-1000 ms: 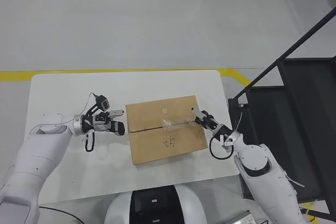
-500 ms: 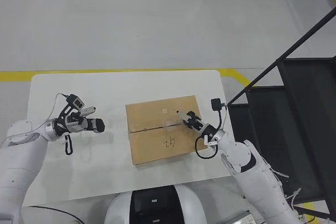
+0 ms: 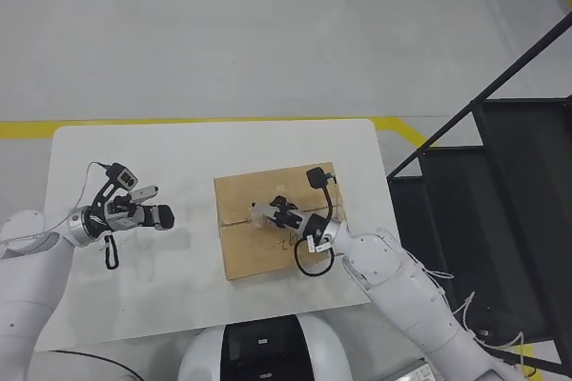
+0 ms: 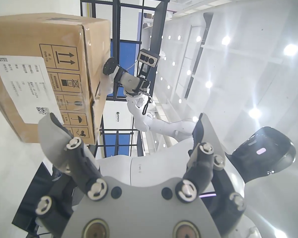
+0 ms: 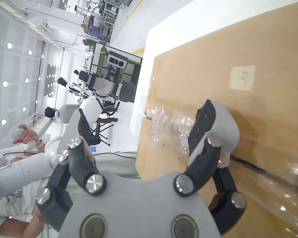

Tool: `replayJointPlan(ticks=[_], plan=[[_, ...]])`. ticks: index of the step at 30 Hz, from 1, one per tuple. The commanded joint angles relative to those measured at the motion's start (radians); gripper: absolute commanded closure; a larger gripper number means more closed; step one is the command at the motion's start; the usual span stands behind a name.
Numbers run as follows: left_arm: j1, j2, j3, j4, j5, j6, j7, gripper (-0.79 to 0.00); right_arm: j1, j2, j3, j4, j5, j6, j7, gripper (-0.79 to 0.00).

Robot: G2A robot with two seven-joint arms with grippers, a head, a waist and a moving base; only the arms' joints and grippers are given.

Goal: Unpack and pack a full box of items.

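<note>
And the right fingers (image 5: pixel 214 125) slide along the seam to mid-box while the left fingers (image 4: pixel 55 134) stay back off the box (image 3: pixel 267 252)! Right pair spread wide over the crumpled tape (image 5: pixel 164 125). Left pair wide too, well clear. Box sits shut on the right half of the counter (image 3: pixel 172 152).

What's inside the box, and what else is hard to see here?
1. Inside the box: closed flaps and tape hide it in every view.
2. Print on the label, left wrist view: too small to read.
3. Whether the right gripper touches the tape: its own finger covers that spot in the top and right wrist views.
</note>
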Motion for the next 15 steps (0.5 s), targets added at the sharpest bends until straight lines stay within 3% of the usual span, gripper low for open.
replayJointPlan(ticks=[1, 15], plan=[[0.008, 0.002, -0.007, -0.01, 0.002, 0.003, 0.005, -0.785, 0.014, -0.004, -0.017, 0.001, 0.006, -0.014, 0.014, -0.785], [0.03, 0.008, -0.028, -0.048, 0.022, 0.018, 0.014, -0.785, 0.13, -0.042, -0.138, 0.085, 0.031, -0.042, 0.045, -0.785]])
